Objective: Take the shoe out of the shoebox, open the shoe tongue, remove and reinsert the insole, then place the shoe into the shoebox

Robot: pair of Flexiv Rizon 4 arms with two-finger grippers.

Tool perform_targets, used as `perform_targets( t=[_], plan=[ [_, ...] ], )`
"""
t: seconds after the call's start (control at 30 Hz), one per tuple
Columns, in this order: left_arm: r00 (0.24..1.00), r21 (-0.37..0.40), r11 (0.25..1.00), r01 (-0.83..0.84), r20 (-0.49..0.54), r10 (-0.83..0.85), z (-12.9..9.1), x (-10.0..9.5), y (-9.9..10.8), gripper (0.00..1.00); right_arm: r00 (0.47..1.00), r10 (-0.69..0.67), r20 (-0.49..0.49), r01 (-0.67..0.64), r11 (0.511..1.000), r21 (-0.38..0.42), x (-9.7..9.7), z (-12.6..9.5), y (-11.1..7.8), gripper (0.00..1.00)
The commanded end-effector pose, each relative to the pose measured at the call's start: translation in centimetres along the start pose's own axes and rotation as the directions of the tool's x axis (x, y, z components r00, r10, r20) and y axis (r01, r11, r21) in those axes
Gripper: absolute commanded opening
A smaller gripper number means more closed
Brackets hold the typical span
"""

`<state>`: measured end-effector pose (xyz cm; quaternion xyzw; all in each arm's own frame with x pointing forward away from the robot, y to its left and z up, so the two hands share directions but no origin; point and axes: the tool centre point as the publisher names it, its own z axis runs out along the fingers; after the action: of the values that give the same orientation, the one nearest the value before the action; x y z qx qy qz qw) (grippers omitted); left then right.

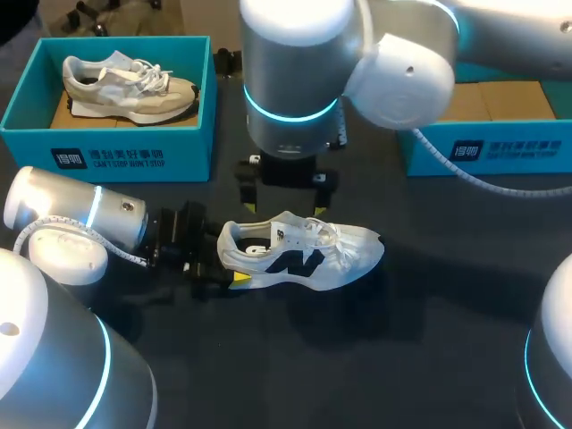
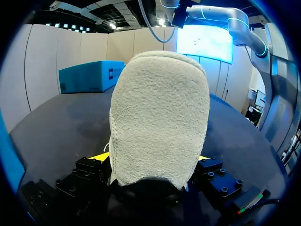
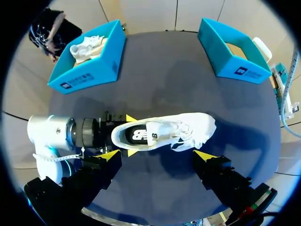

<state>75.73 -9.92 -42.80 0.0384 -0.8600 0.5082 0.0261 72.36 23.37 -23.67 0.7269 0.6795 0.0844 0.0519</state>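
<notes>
The white shoe (image 1: 299, 255) lies on its sole near the middle of the worktop (image 1: 429, 357), heel toward 9 o'clock and toe toward 3 o'clock, already out of its box. My left jaws come in from 9 o'clock and are closed on the heel. Their yellow fingertips (image 3: 131, 118) press it from both sides, and in the left wrist view the heel fills the space between them. My right jaws hang directly above the shoe, spread wide and holding nothing, with their yellow tips (image 3: 110, 154) clear of the upper. The insole (image 3: 141, 135) looks to be seated inside.

The blue shoebox (image 1: 134, 152) at 10 o'clock holds a beige shoe (image 1: 130, 88). A second blue box (image 1: 487, 152) at 2 o'clock shows only its cardboard floor.

My main worry is the hold. The left jaws pinch only the heel, low down at the sole, so a pull on the tongue or insole could pivot the shoe, lift the toe, or slide it free. The loose laces (image 1: 326, 234) could snag a descending finger and drag the shoe sideways. The insole's easiest edge is at the heel, right beside the left fingertips, so reaching in there risks the two sets of jaws knocking together. Coming down too far would crush the upper against the worktop.
</notes>
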Motion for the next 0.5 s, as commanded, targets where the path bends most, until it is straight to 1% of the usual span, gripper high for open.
perform_targets(
  t=[0.03, 0.1, 0.13, 0.2, 0.27, 0.33, 0.4, 0.5],
  plan=[
    [1.0, -0.004, 1.0, 0.001, -0.001, -0.001, 0.6, 0.0, 0.1, 0.0, 0.998, 0.039, 0.057, -0.039, 0.999, -0.014, 0.8, 0.1, -0.6, 1.0],
    [1.0, -0.004, 1.0, 0.001, -0.001, -0.001, 0.6, 0.0, 0.1, 0.0, 0.998, 0.039, 0.057, -0.039, 0.999, -0.014, 0.8, 0.1, -0.6, 1.0],
    [1.0, -0.004, 1.0, 0.001, -0.001, -0.001, 0.6, 0.0, 0.1, 0.0, 0.998, 0.036, 0.051, -0.035, 0.999, -0.02, 1.1, 0.7, -0.7, 1.0],
    [1.0, -0.004, 1.0, 0.001, -0.001, -0.001, 0.6, 0.0, 0.1, 0.0, 0.996, 0.039, 0.082, -0.039, 0.999, -0.007, 1.2, 1.3, -0.7, 1.0],
    [1.0, -0.004, 1.0, 0.001, -0.001, -0.001, 0.6, 0.0, 0.1, 0.0, 0.995, 0.047, 0.084, -0.045, 0.999, -0.024, 1.3, 2.0, -0.7, 1.0],
    [1.0, -0.004, 1.0, 0.001, -0.001, -0.001, 0.6, 0.0, 0.1, 0.0, 0.991, 0.045, 0.128, -0.043, 0.999, -0.024, 1.3, 2.9, -0.7, 1.0],
    [1.0, -0.004, 1.0, 0.001, -0.001, -0.001, 0.6, 0.0, 0.1, 0.0, 0.989, 0.038, 0.141, -0.035, 0.999, -0.02, 1.3, 3.4, -0.6, 1.0],
    [1.0, -0.004, 1.0, 0.001, -0.001, -0.001, 0.6, 0.0, 0.1, 0.0, 0.982, 0.04, 0.186, -0.035, 0.999, -0.029, 1.2, 4.0, -0.7, 1.0]
  ],
)
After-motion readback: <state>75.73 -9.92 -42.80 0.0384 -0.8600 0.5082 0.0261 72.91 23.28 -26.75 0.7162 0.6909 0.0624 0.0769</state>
